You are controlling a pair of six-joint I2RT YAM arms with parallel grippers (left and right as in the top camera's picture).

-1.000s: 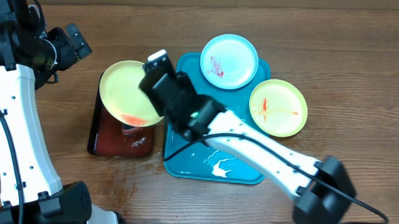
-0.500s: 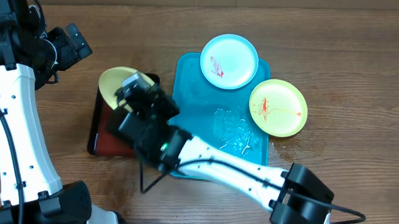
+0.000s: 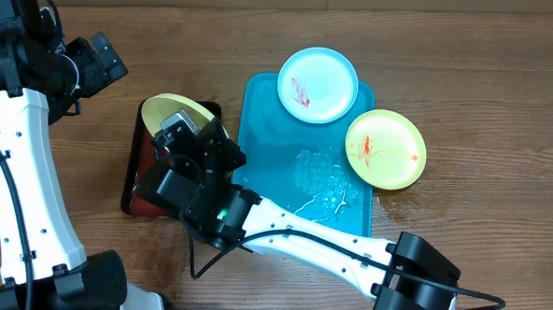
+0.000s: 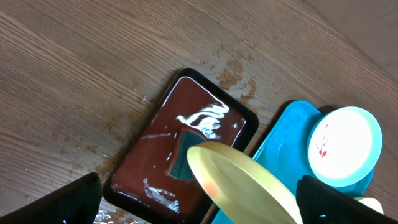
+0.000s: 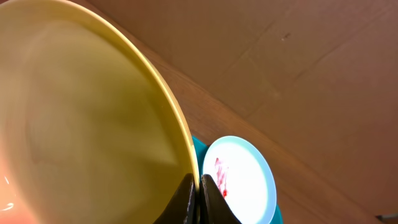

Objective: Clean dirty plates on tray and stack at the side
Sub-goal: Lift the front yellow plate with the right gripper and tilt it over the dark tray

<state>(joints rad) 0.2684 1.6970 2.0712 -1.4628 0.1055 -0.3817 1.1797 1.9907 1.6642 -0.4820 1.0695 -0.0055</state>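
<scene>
My right gripper (image 5: 198,186) is shut on the rim of a yellow-green plate (image 5: 81,124). It holds the plate steeply tilted over the dark red tray (image 3: 135,191), as the overhead view (image 3: 171,107) and left wrist view (image 4: 249,186) show. An orange-red smear shows near the plate's low edge. The turquoise tray (image 3: 269,108) has wet streaks on it. A pale aqua plate (image 3: 317,84) with a red smear sits at its far end. A second yellow-green plate (image 3: 385,149) with red smears overlaps its right edge. My left gripper (image 4: 199,208) is open and empty, high at the left.
The dark red, black-rimmed tray (image 4: 161,155) lies on the wooden table left of the turquoise tray, with white streaks on it. My right arm (image 3: 301,236) reaches across the front of the turquoise tray. Wet patches mark the wood beside the dark tray.
My right arm has kept the yellow-green plate over the dark red tray, and tipped it much steeper. The left arm and other plates have not moved.
</scene>
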